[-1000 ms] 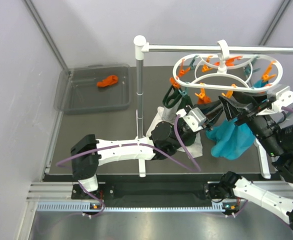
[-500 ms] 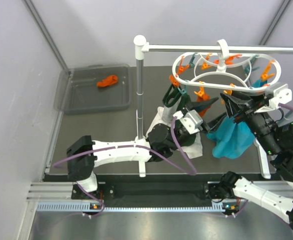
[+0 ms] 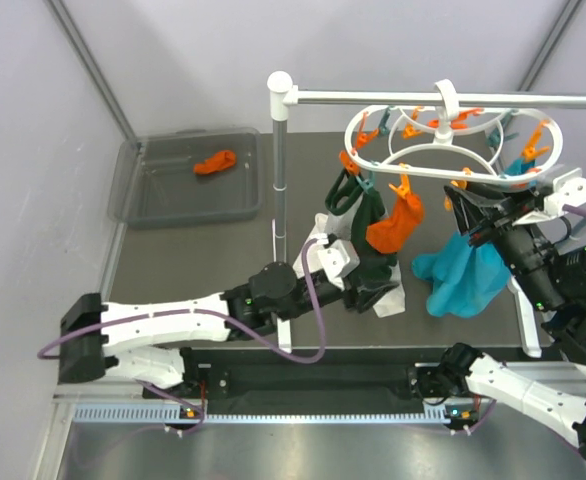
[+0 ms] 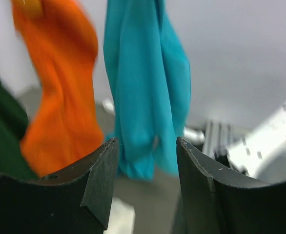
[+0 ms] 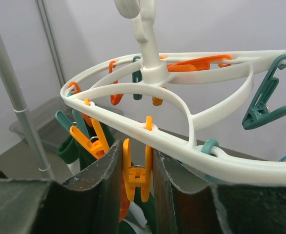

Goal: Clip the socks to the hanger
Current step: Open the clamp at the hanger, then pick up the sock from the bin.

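One orange sock (image 3: 397,222) hangs from a pin on the near left of the white hanger (image 3: 358,158). It also shows in the left wrist view (image 4: 60,92). The other orange sock (image 3: 215,161) lies in the grey bin. My left gripper (image 3: 376,293) is open and empty, low, just below and in front of the hanging sock (image 4: 145,163). My right gripper (image 3: 455,205) is shut on an orange clothespin (image 5: 137,170) that hangs from the hanger's ring (image 5: 182,141), one finger on each handle.
A teal cloth (image 3: 463,280) and a dark green cloth (image 3: 365,215) hang from the hanger. A white cloth (image 3: 393,302) lies on the table under them. The white pole (image 3: 279,190) and its rail (image 3: 393,98) carry the hanger. The grey bin (image 3: 188,205) sits at the back left.
My left arm has drawn back to the left and down, away from the hanger. The orange sock it covered now hangs free from its pin. The right gripper has stayed put.
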